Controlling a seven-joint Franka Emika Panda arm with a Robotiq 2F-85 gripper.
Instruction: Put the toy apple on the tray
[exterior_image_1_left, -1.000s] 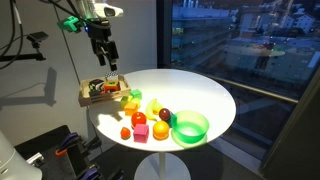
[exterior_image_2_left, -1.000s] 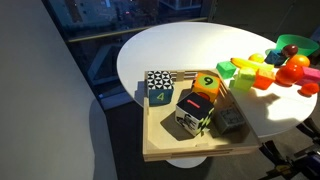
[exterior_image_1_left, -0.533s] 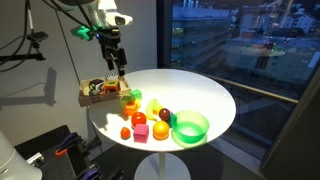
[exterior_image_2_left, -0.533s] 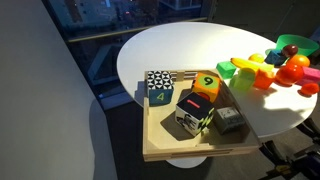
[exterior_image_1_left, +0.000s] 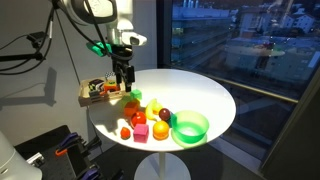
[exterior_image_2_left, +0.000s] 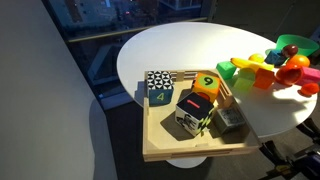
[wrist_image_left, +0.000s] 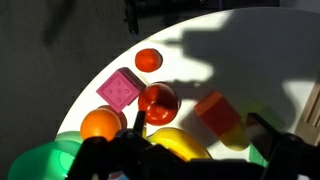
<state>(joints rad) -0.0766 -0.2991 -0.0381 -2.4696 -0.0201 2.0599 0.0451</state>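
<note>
The toy apple, round and bright red, lies on the white table between the pink cube and an orange-red block; it also shows in an exterior view. The light-wood tray stands at the table's edge and holds several numbered cubes; its wooden floor shows close up in an exterior view. My gripper hangs open and empty over the toys, between tray and apple. In the wrist view its fingers straddle a yellow banana, just beside the apple.
A small orange-red ball, an orange, a dark purple fruit and the green bowl crowd around the apple. More toys lie at the table's edge. The round table stands by a dark window.
My gripper has moved from above the tray out over the table and down toward the cluster of toys. The toys and tray have not moved.
</note>
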